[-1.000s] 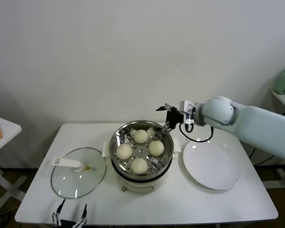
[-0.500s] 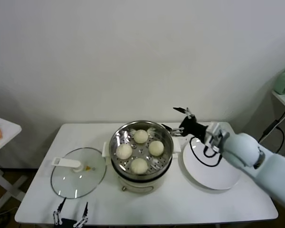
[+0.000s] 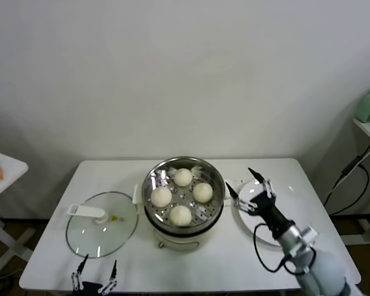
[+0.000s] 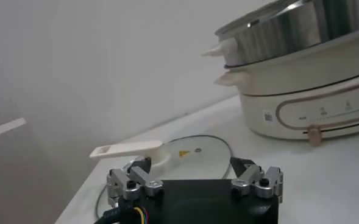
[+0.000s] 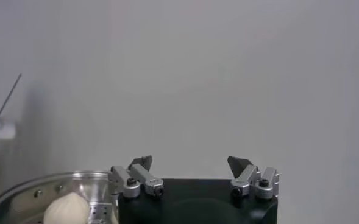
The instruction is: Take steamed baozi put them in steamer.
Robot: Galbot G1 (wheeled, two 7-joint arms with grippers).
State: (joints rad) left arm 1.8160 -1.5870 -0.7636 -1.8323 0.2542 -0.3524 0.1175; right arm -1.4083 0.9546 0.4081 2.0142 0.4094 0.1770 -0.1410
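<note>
Head view: right pincer [image 3: 246, 187] spread wide, empty, above plate [image 3: 299, 233] beside steamer [image 3: 217, 182].

4 smooth off-white steamed baozi [image 3: 182, 195] are seated apart in a diamond inside the round, shiny, perforated steamer [image 3: 153, 179], mounted upright on its cream base.

pale arm, black hand [image 3: 250, 190], cables

A glass lid [image 3: 102, 231] lies on the worktop [image 3: 49, 246]'s left part; a white plate [image 3: 290, 216] lies on its right.
</note>
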